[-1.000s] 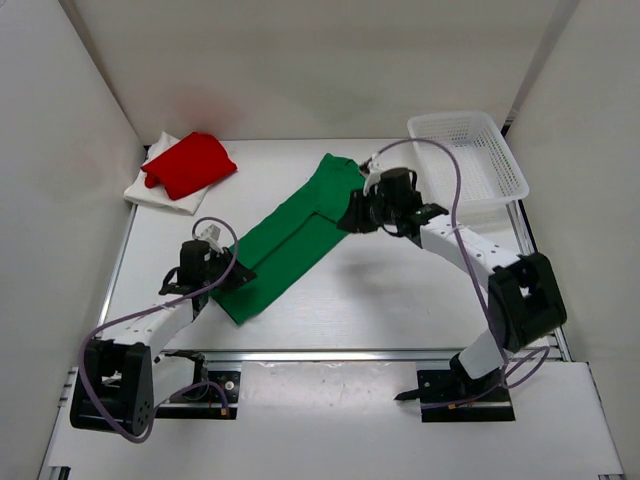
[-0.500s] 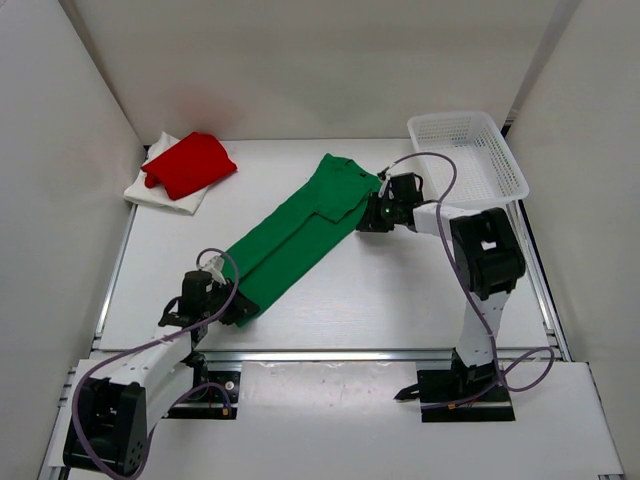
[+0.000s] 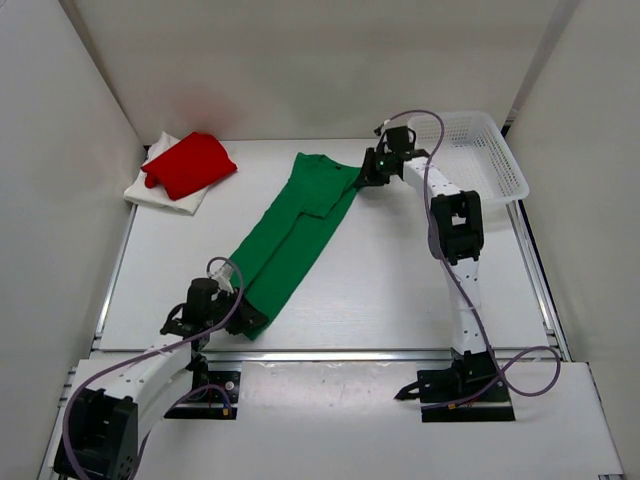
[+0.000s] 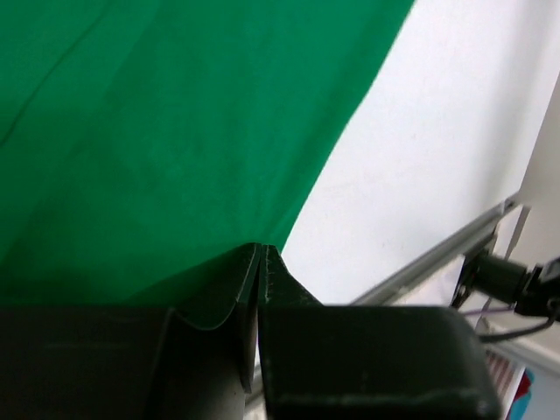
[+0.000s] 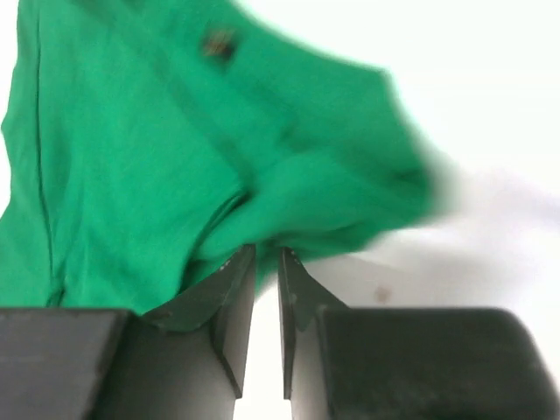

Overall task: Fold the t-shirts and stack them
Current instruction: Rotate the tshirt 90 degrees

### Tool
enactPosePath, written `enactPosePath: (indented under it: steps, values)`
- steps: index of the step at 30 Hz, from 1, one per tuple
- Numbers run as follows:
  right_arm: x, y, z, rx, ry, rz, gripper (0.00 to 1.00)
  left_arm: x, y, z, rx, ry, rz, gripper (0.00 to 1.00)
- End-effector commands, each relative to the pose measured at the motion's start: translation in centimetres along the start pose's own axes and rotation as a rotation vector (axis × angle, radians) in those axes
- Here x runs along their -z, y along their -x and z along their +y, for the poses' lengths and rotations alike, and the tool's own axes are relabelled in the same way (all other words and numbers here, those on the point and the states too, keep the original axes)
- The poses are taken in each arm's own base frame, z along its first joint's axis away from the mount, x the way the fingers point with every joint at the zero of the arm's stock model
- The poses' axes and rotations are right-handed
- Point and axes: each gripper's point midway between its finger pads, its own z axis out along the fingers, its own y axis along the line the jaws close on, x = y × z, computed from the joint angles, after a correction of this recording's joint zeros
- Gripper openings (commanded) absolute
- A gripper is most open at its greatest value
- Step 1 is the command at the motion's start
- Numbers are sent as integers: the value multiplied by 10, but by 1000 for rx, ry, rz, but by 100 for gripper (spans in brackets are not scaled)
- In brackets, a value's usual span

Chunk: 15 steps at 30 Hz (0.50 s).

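Observation:
The green t-shirt (image 3: 290, 230) lies folded into a long strip, stretched slantwise from the near left to the far middle of the table. My left gripper (image 3: 247, 319) is shut on its near end; in the left wrist view the jaws (image 4: 261, 250) pinch the green t-shirt (image 4: 175, 131) at its edge. My right gripper (image 3: 363, 179) is partly open at the far end, where the green t-shirt (image 5: 175, 131) bunches above my right gripper (image 5: 265, 254). The red t-shirt (image 3: 190, 163) sits folded on the folded white t-shirt (image 3: 158, 193) at the far left corner.
A white lattice basket (image 3: 500, 170) stands at the far right corner, just right of the right arm. White walls close in the table on the left, back and right. A metal rail (image 3: 400, 353) runs along the near edge.
The right gripper stayed partly open at the shirt's far end and moved back and left. The left gripper pulled its end toward the near edge. The green shirt is now drawn longer and steeper.

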Motion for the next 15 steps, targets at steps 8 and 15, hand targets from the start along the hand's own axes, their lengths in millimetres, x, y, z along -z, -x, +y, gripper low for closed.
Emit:
enactPosePath:
  steps: [8, 15]
  values:
    - [89, 11, 56, 134, -89, 1, 25, 13, 65, -80, -253, -41, -107, 21]
    - [109, -143, 151, 151, 178, 29, 29, 6, 96, -105, -283, -70, -105, 14]
